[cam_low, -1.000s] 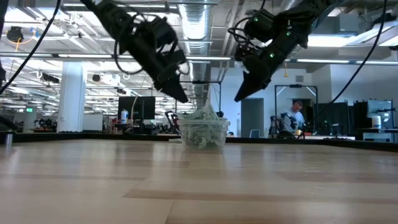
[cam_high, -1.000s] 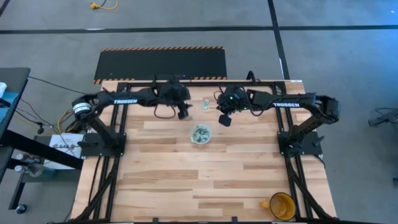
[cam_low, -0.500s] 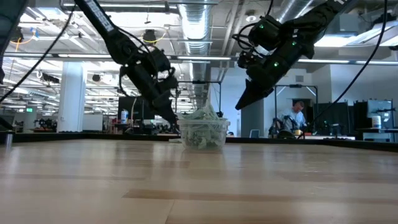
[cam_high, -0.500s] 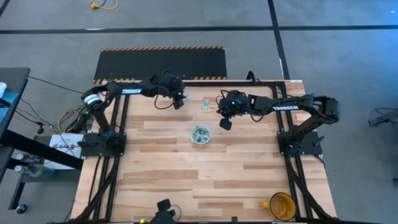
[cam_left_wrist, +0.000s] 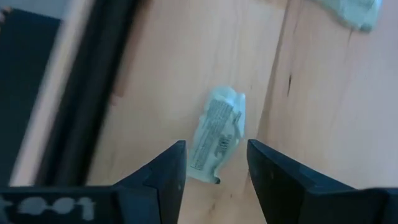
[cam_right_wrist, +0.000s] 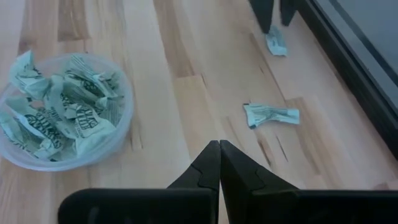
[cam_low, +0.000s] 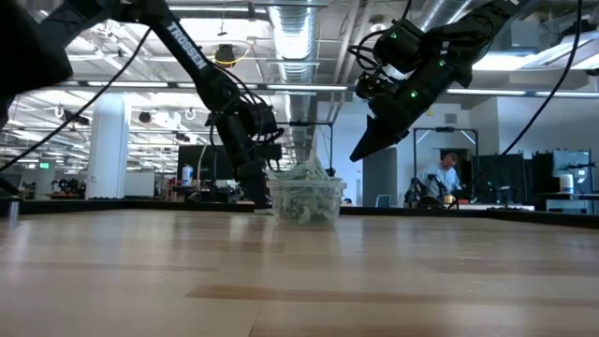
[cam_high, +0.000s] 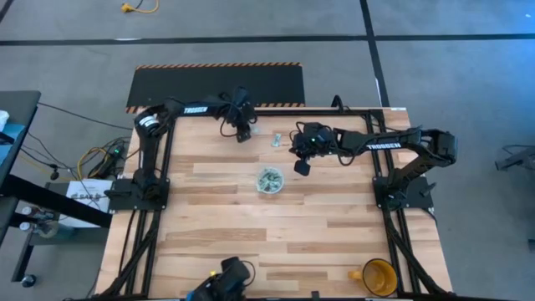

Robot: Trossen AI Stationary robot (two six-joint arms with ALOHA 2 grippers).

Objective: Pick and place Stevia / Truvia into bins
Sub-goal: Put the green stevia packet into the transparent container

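We are viewing the tabletop from above. The left gripper is sitting in the upper centre of the high view, near the far edge of the tabletop. In the left wrist view, its jaws are standing open, one on each side of a single pale green packet lying flat on the wood. They are not yet closing on it, and we are seeing no contact with the paper.

The right gripper is hanging to the right of centre in the high view, above the tabletop, as the low view is showing. Its jaws are pressed fully together and are holding nothing.

A second loose packet is lying on the bare wood, and we are locating it in the upper centre of the high view, between the two grippers. A third packet is showing at the upper right edge of the left wrist view.

The clear plastic cup is standing at the centre of the high view, well apart from the left gripper. It is holding a heap of green and white packets.

A yellow mug is sitting at the lower right of the high view.
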